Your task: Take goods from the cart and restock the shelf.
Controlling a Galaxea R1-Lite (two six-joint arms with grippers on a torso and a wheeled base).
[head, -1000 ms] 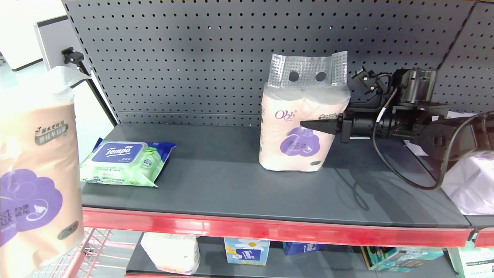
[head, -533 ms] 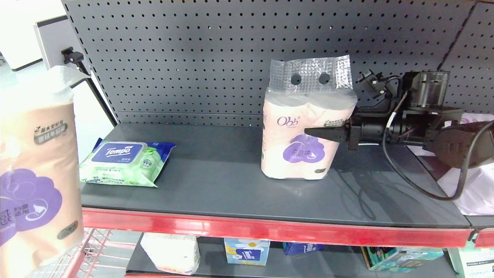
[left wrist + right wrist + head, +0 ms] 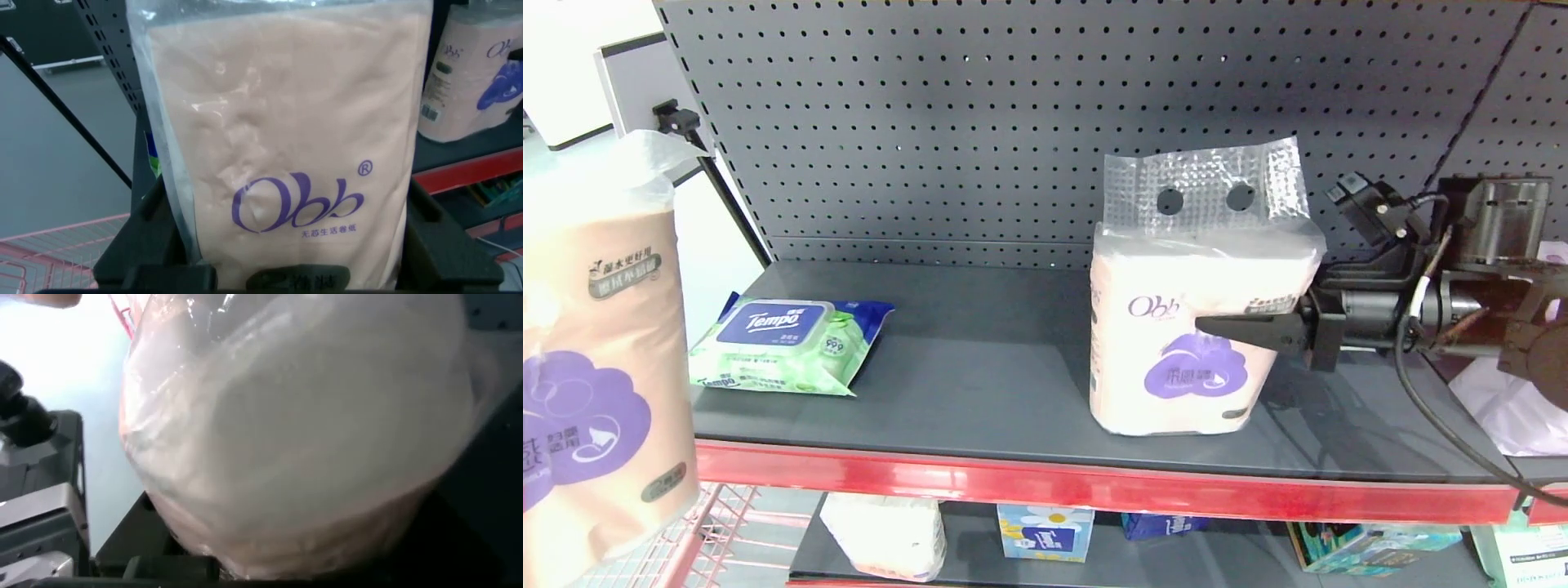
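A pink pack of toilet rolls (image 3: pixel 1188 335) with a purple mark stands upright near the front edge of the grey shelf (image 3: pixel 980 392). My right gripper (image 3: pixel 1217 327) comes in from the right and is shut on that pack at mid height; the right wrist view has the pack (image 3: pixel 302 433) pressed between its dark fingers (image 3: pixel 139 539). Whether the pack rests on the shelf or hangs just above it I cannot tell. A second, same-looking pack (image 3: pixel 592 359) is held up at the far left, off the shelf, with my left gripper (image 3: pixel 290 237) shut on it (image 3: pixel 286 139).
A green pack of wet wipes (image 3: pixel 788 343) lies on the shelf's left part. White bagged goods (image 3: pixel 1515 408) sit at the right end. A pegboard wall (image 3: pixel 931 122) backs the shelf. Boxes (image 3: pixel 1045 531) fill the lower shelf, and the pink wire cart (image 3: pixel 727 531) is at lower left.
My right gripper has carried its pack toward the shelf's front edge and a little to the right. The left pack has barely shifted.
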